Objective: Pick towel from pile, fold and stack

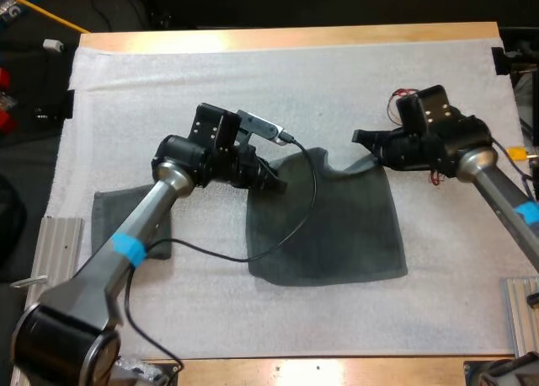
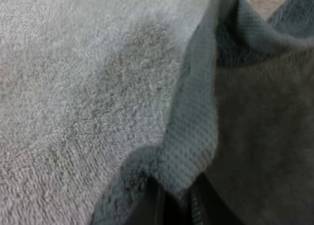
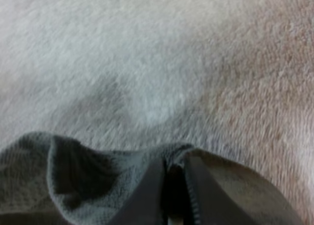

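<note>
White mat, towel spread mid-mat, left gripper pinching its far left corner, right gripper pinching the far right.

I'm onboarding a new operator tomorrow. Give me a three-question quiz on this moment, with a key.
1. True or false: the left gripper is shut on the towel.
2. Multiple choice: the right gripper grips the towel at its A) far right corner, B) near edge, C) middle.
3. Fill in: a second towel lies on the mat, partly under the ___ arm.
Key: 1 true; 2 A; 3 left.
</note>
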